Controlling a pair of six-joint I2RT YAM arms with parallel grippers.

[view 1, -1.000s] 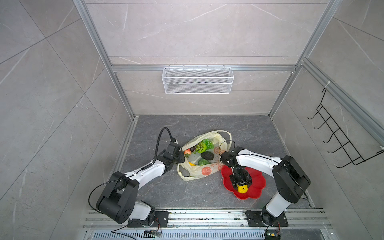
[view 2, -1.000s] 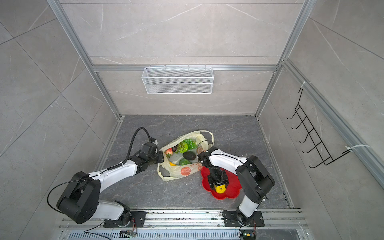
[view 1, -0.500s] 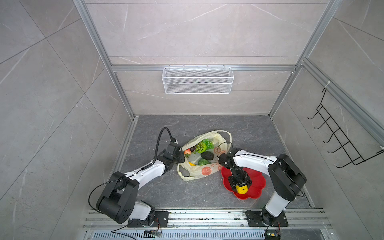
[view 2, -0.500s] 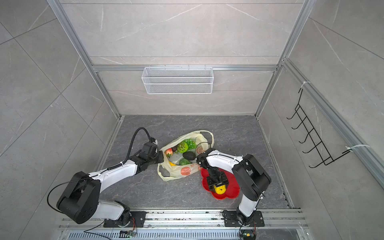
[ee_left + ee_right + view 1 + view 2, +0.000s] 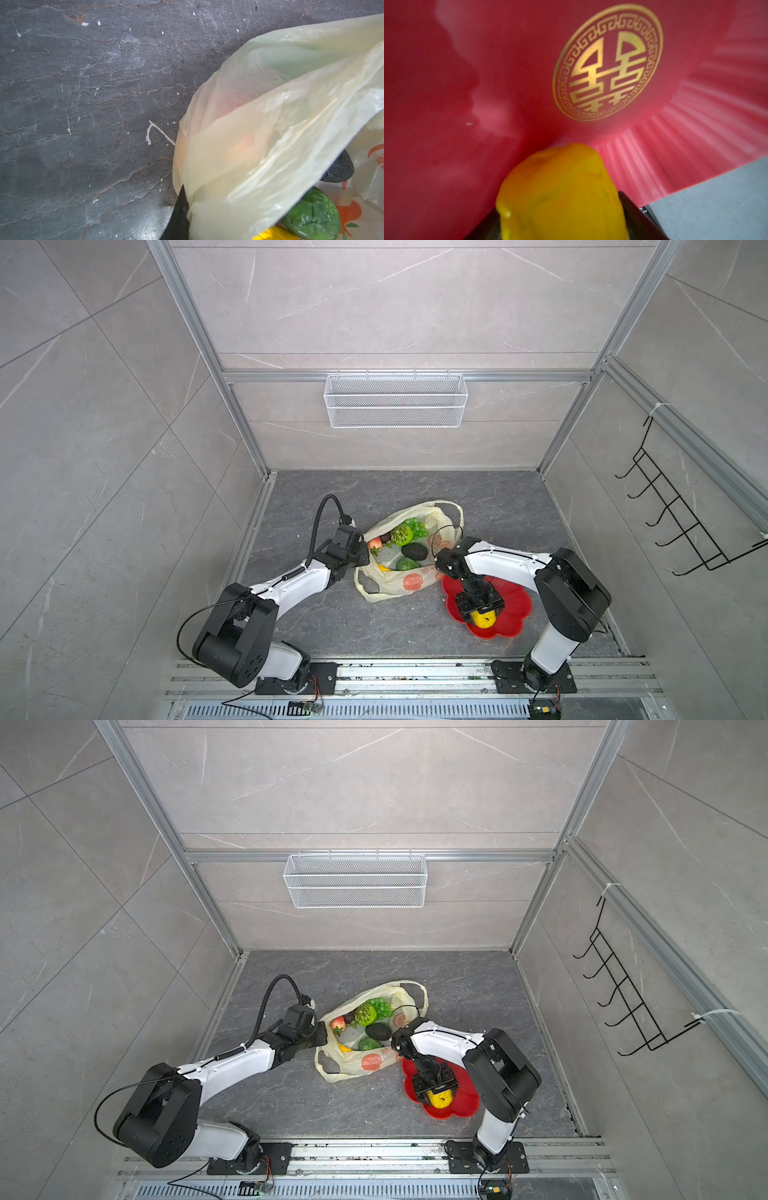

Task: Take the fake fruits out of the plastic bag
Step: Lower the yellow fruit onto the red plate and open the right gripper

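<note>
Now, on the left, my left jaws are clamped shut on the rim of the plastic bag (image 5: 259, 135), a fold of its thin film drawn taut from them. That props the mouth open as the bag lies on the bench (image 5: 332, 626). Inside it, in both top views, lie most of the fake fruits: a strawberry (image 5: 375, 544), a bumpy green fruit (image 5: 401, 535), a grape bunch (image 5: 419, 526), a dark avocado (image 5: 414, 551) and a sliver of yellow banana (image 5: 384, 568). Further right, my right jaws hang low over the red plate (image 5: 515, 610) with the yellow fruit (image 5: 483, 619) between them. I cannot tell whether they press on it or stand just clear. I judge the step in hand to be setting this fruit down. The next move calls for the right jaws to be wide, lift straight off, and cross to the bag mouth, perhaps for the avocado, while my left grip steadies the film.
</note>
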